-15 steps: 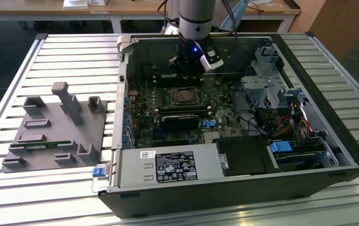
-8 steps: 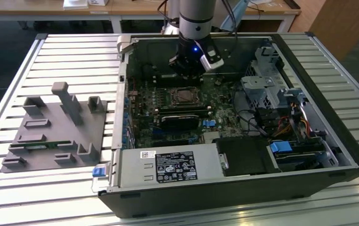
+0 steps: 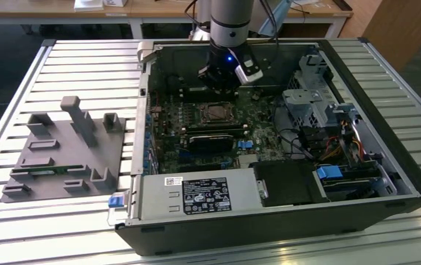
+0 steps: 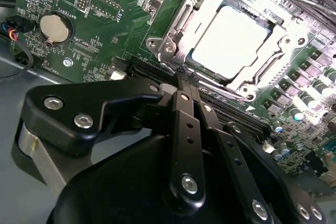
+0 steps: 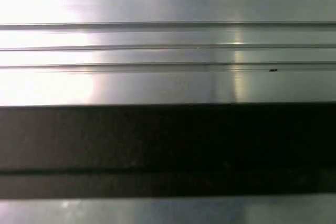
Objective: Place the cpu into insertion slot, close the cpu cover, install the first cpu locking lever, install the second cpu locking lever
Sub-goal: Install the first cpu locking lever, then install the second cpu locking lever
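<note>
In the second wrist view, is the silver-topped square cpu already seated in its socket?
Yes. The silver-topped square cpu lies flat in the socket, with the thin silvery metal cover frame closed around it.

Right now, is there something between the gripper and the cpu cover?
Nothing visible. In the second wrist view the gripper sits just short of the cpu cover, which lies closed over the cpu, with black memory slots right beside the gripper.

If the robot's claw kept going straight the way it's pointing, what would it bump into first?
Probably the cpu cover. In the second wrist view the claw has its tips close together and aims at the near edge of that metal frame, with the cpu shining through its window. How much gap is left is hard to judge.
</note>
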### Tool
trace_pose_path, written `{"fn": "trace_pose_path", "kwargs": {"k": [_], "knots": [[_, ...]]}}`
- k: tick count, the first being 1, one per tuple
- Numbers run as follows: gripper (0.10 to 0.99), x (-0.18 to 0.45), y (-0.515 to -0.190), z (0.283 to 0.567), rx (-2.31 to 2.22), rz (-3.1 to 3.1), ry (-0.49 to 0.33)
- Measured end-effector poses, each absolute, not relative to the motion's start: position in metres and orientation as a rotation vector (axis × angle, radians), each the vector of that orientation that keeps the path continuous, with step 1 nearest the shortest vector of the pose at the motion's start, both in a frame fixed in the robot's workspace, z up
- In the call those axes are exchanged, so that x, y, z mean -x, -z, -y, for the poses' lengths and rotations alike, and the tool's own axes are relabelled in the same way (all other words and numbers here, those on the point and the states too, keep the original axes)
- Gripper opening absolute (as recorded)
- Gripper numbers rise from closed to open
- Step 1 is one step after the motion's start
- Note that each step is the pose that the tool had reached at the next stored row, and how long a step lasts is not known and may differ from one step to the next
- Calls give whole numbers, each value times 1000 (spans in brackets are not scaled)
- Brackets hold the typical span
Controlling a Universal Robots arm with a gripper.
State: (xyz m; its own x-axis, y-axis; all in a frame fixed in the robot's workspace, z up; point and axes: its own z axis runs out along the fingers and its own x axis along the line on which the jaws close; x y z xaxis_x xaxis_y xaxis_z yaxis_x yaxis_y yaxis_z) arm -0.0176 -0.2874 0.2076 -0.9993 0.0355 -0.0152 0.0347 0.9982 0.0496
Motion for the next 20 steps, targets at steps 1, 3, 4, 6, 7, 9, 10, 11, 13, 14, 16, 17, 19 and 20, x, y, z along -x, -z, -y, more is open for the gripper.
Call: {"fn": "trace_pose_path", "kwargs": {"k": [1,3,4,6,7,9,10,11,13,14,16,17,19,20], "knots": [[106,18,-208,288,-55,-3124,-77],[106,18,-208,288,-55,-3124,-77],[106,18,-208,288,-55,-3124,-77],[106,18,-208,289,-55,-3124,-77],[106,18,-208,289,-55,-3124,-77],[106,18,-208,291,-55,-3124,-77],[106,18,-208,292,-55,-3124,-77],[106,18,-208,293,-55,-3124,-77],[106,18,-208,296,-55,-3124,-77],[106,18,-208,297,-55,-3124,-77],[106,18,-208,299,-55,-3124,-77],[106,18,-208,300,-55,-3124,-77],[106,18,-208,302,-55,-3124,-77],[106,18,-208,303,-55,-3124,-77]]}}
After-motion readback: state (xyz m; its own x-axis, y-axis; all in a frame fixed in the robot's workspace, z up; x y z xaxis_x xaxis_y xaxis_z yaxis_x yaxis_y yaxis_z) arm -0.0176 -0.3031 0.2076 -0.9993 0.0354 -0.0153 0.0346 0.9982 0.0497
